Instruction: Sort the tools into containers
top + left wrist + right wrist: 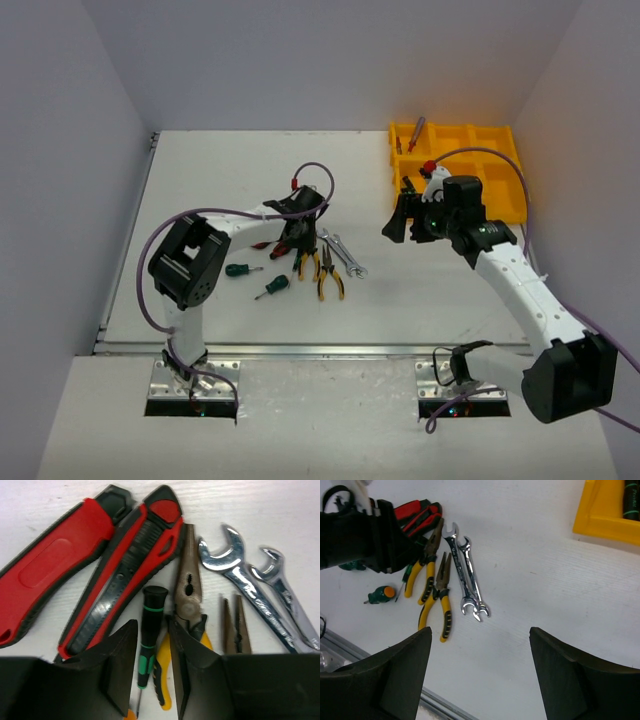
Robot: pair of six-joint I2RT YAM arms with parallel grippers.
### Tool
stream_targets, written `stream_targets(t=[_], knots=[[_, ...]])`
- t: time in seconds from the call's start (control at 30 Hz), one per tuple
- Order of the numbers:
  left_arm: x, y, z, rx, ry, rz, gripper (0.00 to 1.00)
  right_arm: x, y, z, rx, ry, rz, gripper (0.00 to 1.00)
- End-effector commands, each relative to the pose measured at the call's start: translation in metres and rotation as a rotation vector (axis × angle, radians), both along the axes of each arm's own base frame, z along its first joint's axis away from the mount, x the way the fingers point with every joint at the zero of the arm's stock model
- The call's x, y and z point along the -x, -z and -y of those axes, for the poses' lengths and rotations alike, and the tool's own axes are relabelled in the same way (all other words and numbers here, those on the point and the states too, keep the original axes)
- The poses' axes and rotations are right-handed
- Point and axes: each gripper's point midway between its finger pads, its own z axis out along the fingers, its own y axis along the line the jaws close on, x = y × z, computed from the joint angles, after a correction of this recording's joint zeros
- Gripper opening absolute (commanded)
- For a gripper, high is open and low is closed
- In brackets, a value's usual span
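**Tool heap and both arms, read from the left.** Two stubby green screwdrivers (240, 269) lie apart from the main heap, clear of either arm. Next come two red-and-black cutters (45, 575), side by side, the nearer one just beside the left gripper (150, 680). That gripper is lowered over the heap with its jaws parted and nothing clamped. Between them lies a slim black-green screwdriver (148, 630).

Judged hazard: the right-hand finger stands over the yellow handle of the combination pliers (189, 592), which lie against the screwdriver. A closing stroke may pinch both tools or lever the pliers aside, and the thin round shaft may roll out of the grip.

Further right lie needle-nose pliers (235, 625) and two silver wrenches (245, 587), the wrenches touching each other. If the combination pliers shift, they could shove these.

The right gripper (480, 680) hangs spread wide and empty between the heap and the yellow tray (470, 150), which already holds a few tools. Should it reach for the heap now, the two arms could collide.
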Motion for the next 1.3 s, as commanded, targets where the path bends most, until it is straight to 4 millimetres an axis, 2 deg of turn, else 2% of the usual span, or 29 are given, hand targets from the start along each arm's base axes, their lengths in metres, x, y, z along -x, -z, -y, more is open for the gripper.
stream_targets(t=[0.0,0.2,0.37,0.43,0.53,0.57,0.63,0.7,0.73,0.83,0.9,1.0,1.1,1.17,1.2,1.27], knots=[[-0.010,0.000,0.002,-0.014,-0.014,0.021,0.31,-0.002,-0.036,-0.014,-0.073,-0.053,0.116,0.78],[-0.009,0.018,0.001,-0.045,-0.011,-0.013,0.29,0.003,-0.049,-0.019,-0.099,-0.076,0.151,0.77],[-0.001,0.025,0.004,-0.021,0.005,-0.046,0.19,0.006,-0.050,-0.023,-0.116,-0.088,0.152,0.77],[0.003,0.021,0.006,-0.003,0.007,-0.049,0.12,0.007,-0.051,-0.027,-0.133,-0.100,0.153,0.77],[0.005,-0.004,0.009,0.048,0.000,-0.008,0.00,0.012,-0.056,-0.040,-0.204,-0.156,0.159,0.80],[0.005,-0.013,0.010,0.063,-0.002,0.008,0.00,0.014,-0.058,-0.045,-0.231,-0.179,0.164,0.82],[0.002,-0.045,0.013,0.109,-0.007,0.070,0.00,0.025,-0.058,-0.059,-0.307,-0.270,0.148,0.94],[0.001,-0.073,0.014,0.148,-0.025,0.125,0.00,0.031,-0.062,-0.075,-0.391,-0.354,0.155,0.98],[0.001,-0.093,0.015,0.180,-0.030,0.164,0.00,0.036,-0.059,-0.080,-0.421,-0.386,0.142,0.99],[0.007,-0.128,0.026,0.286,-0.021,0.221,0.00,0.044,-0.051,-0.098,-0.439,-0.441,0.125,0.99],[0.017,-0.156,0.045,0.445,0.026,0.256,0.00,0.051,-0.044,-0.121,-0.417,-0.500,0.119,0.99],[0.041,-0.196,0.074,0.704,0.136,0.289,0.00,0.053,-0.038,-0.144,-0.436,-0.536,0.113,0.96],[0.061,-0.240,0.092,0.929,0.223,0.354,0.00,0.048,-0.041,-0.153,-0.483,-0.526,0.131,0.84],[0.072,-0.251,0.096,0.976,0.253,0.373,0.00,0.050,-0.044,-0.156,-0.502,-0.532,0.151,0.78],[0.075,-0.252,0.097,0.980,0.259,0.373,0.00,0.050,-0.043,-0.156,-0.503,-0.531,0.149,0.78],[0.079,-0.254,0.100,0.986,0.274,0.371,0.00,0.052,-0.052,-0.158,-0.529,-0.532,0.173,0.70]])
